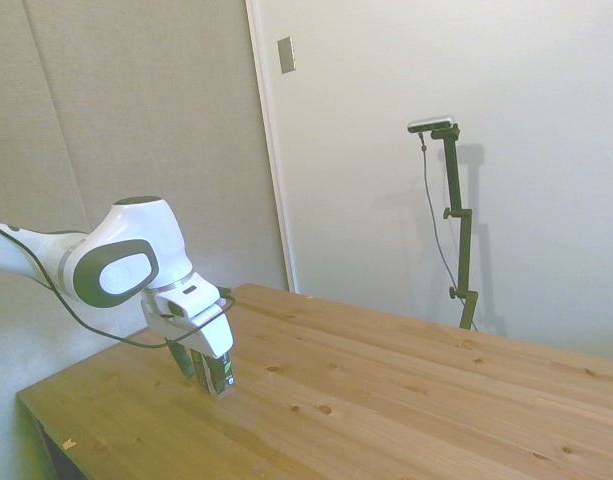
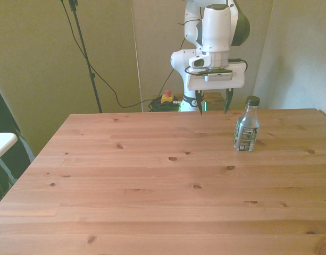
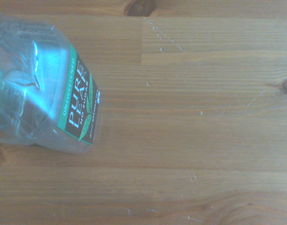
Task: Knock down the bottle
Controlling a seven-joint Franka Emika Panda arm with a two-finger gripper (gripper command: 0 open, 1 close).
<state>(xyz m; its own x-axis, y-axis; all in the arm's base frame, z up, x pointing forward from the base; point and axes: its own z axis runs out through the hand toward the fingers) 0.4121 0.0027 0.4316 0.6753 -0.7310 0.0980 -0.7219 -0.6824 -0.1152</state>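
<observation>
While bottle (image 2: 247, 127) is seen standing upright on wooden table (image 2: 152, 180), near far edge toward front view's right, gripper (image 2: 214, 108) is held low just beside it, on front view's left. Fingers are kept wide apart, nothing between them. Dark cap is seen higher than fingertips. In side view, bottle (image 1: 220, 373) is mostly hidden behind gripper (image 1: 198, 362) (only label strip is shown). In wrist view, clear body and green label of bottle (image 3: 49, 93) are seen close; contact with gripper cannot be told.
</observation>
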